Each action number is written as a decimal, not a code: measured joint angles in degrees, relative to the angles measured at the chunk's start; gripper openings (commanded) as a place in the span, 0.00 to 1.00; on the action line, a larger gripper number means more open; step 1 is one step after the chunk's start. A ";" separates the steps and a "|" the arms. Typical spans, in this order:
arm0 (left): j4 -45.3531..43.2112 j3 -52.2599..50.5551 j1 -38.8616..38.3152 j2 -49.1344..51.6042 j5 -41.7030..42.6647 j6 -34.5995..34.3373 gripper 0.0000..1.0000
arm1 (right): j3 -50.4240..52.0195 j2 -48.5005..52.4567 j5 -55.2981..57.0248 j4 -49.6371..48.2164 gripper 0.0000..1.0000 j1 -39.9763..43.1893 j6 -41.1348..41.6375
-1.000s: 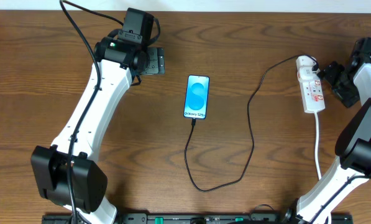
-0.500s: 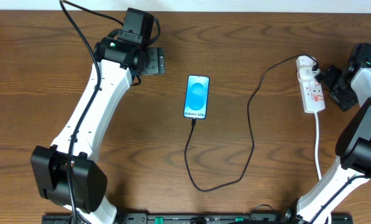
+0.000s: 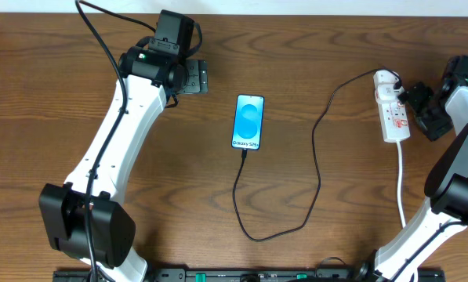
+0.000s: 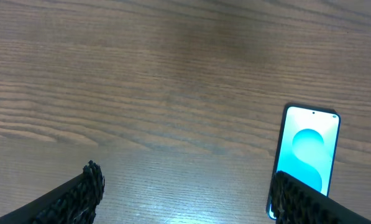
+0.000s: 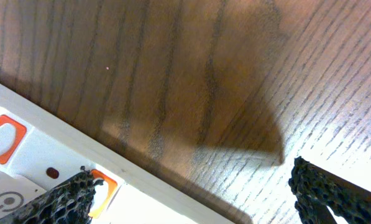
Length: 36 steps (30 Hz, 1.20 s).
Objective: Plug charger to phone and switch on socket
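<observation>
The phone [image 3: 248,122] lies screen up in the middle of the table, blue screen lit. The black charger cable [image 3: 315,164] runs from the phone's near end in a loop to the white socket strip [image 3: 393,110] at the right. My right gripper [image 3: 419,100] is open beside the strip's right edge; in the right wrist view one fingertip lies over an orange switch [image 5: 101,186] on the strip [image 5: 42,162]. My left gripper [image 3: 197,77] is open and empty, left of the phone, which shows in the left wrist view [image 4: 306,152].
The strip's white cord [image 3: 400,184] runs down toward the table's near edge by my right arm's base. Bare wood lies between the phone and the left arm.
My right gripper has shifted a little toward the strip's right edge. The left arm, phone and cable have not moved.
</observation>
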State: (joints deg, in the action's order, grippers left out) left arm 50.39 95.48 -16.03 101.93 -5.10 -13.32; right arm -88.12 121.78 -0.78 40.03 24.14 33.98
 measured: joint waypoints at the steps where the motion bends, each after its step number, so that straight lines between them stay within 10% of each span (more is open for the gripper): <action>1: 0.00 0.00 0.00 0.00 0.00 0.00 0.87 | 0.00 0.00 -0.02 0.13 0.99 0.00 0.02; 36: 0.00 0.00 0.00 0.00 0.00 0.00 0.87 | 0.07 -1.31 -3.45 7.39 0.99 -2.19 0.09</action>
State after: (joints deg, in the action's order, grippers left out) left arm 50.39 95.48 -16.03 101.93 -5.10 -13.32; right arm -88.05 120.46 -4.23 47.42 21.96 34.06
